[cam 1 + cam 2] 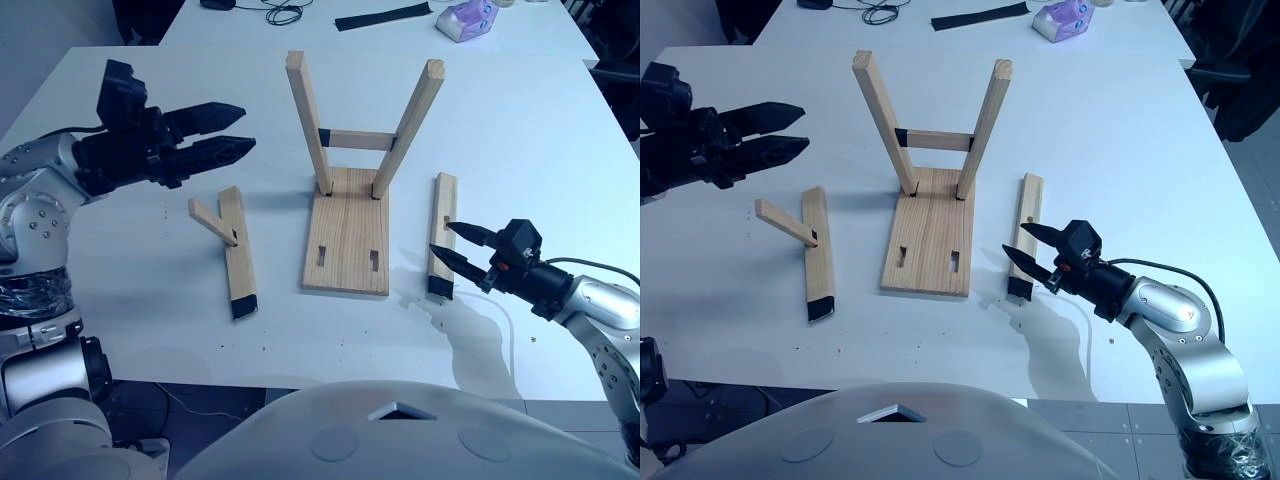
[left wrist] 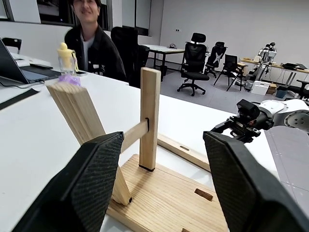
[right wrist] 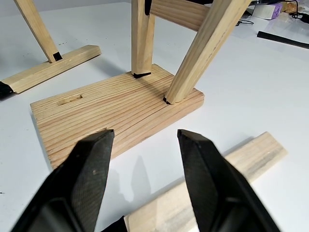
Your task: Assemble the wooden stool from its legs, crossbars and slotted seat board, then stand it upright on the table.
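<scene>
I'm watching the board [image 1: 347, 243] lying flat in the middle of the frame on the white surface [image 1: 540, 140], with two legs [image 1: 308, 120] standing in its far slots and leaning apart, a crossbar [image 1: 360, 140] joining them partway up. Two near slots [image 1: 320, 255] in the board are sitting open. A third leg [image 1: 236, 245] is lying flat left of the board, with a second crossbar [image 1: 212, 220] sticking out of it at a slant. A fourth leg [image 1: 442, 225] is lying flat just right of the board. My left tool [image 1: 245, 127] is hovering at the upper left of the frame, fingers spread and holding nothing, pointing toward the standing legs. My right tool [image 1: 441, 238] is hanging at the lower right, its fingers [image 3: 91, 174] spread over the near end of the fourth leg, gripping nothing.
</scene>
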`<state>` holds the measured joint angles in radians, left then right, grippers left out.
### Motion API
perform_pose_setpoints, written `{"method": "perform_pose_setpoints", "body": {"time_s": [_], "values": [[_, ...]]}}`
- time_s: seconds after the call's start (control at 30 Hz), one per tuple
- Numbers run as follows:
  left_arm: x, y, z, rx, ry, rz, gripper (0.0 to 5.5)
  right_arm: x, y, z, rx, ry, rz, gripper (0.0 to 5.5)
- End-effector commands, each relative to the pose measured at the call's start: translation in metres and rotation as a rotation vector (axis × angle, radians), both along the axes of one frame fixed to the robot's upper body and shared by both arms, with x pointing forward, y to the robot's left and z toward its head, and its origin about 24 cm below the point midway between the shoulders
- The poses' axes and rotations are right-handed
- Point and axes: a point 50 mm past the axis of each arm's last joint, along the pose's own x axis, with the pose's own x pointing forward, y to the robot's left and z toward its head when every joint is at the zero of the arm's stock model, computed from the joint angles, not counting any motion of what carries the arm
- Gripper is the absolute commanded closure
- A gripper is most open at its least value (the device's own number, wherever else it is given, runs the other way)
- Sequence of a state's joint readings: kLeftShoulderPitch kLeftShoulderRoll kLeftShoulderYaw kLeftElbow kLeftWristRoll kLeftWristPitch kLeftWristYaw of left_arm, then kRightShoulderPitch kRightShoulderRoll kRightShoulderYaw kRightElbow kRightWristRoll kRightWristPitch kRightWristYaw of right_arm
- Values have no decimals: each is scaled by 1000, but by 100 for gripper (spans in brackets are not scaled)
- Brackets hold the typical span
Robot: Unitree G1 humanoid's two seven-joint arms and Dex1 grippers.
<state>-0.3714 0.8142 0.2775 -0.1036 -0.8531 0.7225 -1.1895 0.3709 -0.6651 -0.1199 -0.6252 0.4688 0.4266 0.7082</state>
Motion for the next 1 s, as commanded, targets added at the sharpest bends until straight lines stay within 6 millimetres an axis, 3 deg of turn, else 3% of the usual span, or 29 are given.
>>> {"method": "perform_pose_setpoints", "body": {"time_s": [0.03,0.13,0.3,0.37,0.43,0.63,0.8,0.9,1.0], "values": [[0,2,8,-13,-19,9,244,0,1,4,-8,-8,8,309],[1,0,-17,-13,44,37,244,0,1,4,-8,-3,18,309],[-15,-2,-95,20,242,96,244,3,1,4,-15,7,44,309],[-19,-5,-115,25,285,115,244,4,1,4,-17,10,50,309],[-17,-7,-122,18,293,128,244,4,1,4,-18,12,56,309],[1,-4,-87,-22,195,107,244,2,5,3,-6,2,43,309],[8,-9,-36,-73,71,48,244,1,8,2,8,-9,30,309],[3,-25,3,-88,-25,-29,244,1,8,3,13,-19,22,309],[-4,-50,13,1,-67,-93,244,2,8,5,24,-30,10,309]]}}
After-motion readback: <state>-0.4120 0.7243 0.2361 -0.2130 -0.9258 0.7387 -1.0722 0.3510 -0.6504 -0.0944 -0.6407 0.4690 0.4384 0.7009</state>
